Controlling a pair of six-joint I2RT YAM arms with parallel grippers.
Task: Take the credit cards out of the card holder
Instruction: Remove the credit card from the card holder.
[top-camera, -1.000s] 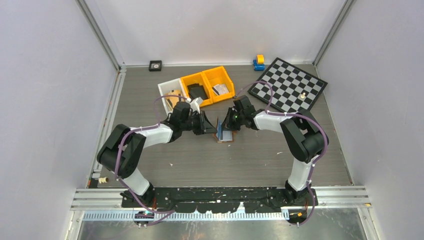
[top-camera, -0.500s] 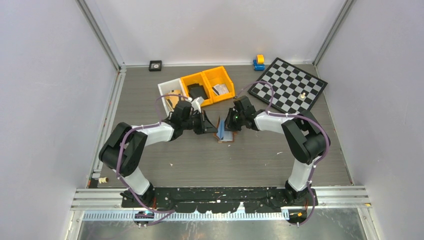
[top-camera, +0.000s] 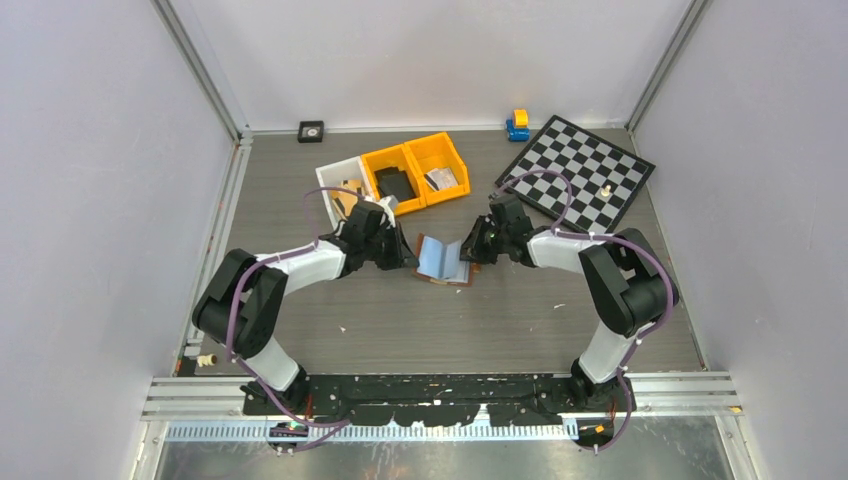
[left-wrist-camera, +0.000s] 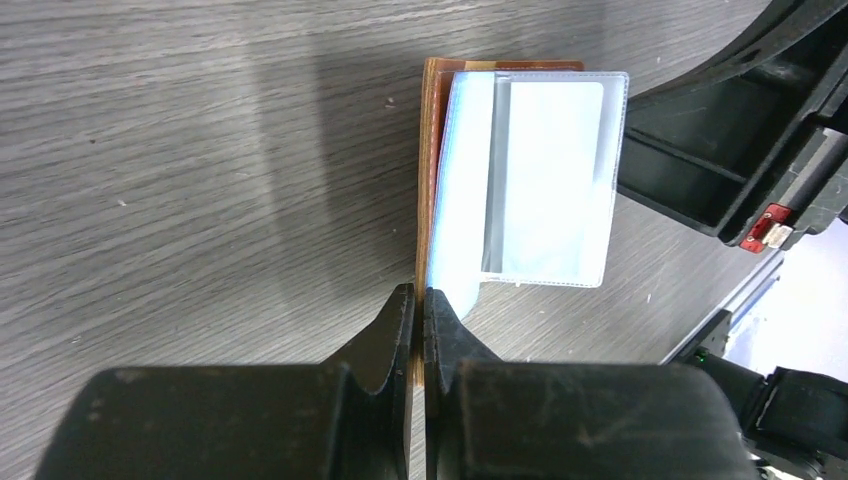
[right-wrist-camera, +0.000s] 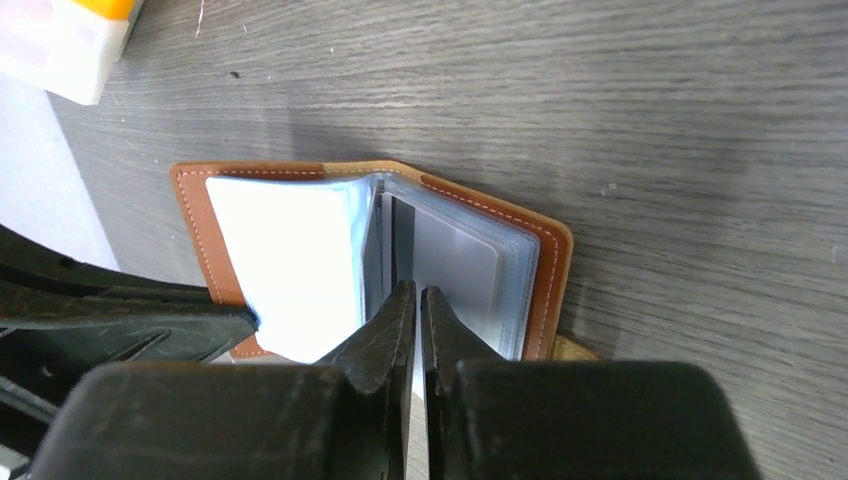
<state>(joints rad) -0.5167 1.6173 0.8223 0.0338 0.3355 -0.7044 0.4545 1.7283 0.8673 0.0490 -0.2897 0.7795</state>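
Observation:
The reddish-brown card holder (top-camera: 441, 260) lies spread open on the table between my two grippers, pale blue inside up. My left gripper (top-camera: 404, 256) is shut on the brown cover's edge (left-wrist-camera: 421, 230). Clear sleeves fan out from the spine, and pale credit cards (left-wrist-camera: 550, 180) show through them. My right gripper (right-wrist-camera: 412, 292) has its tips at the sleeves (right-wrist-camera: 455, 265) beside the raised right cover (right-wrist-camera: 548, 270). Its jaws stand a hair apart, and whether a sleeve is pinched between them I cannot tell.
Behind the holder stand a white bin (top-camera: 340, 185) and two yellow bins (top-camera: 415, 168) with small items inside. A chessboard (top-camera: 578, 168) lies at the back right, with a blue and yellow toy (top-camera: 518, 124) beside it. A small black square (top-camera: 311, 131) sits by the back wall.
The holder was only partly open between the grippers; now it lies spread open. The right gripper has drawn away to the right and the left slightly to the left.

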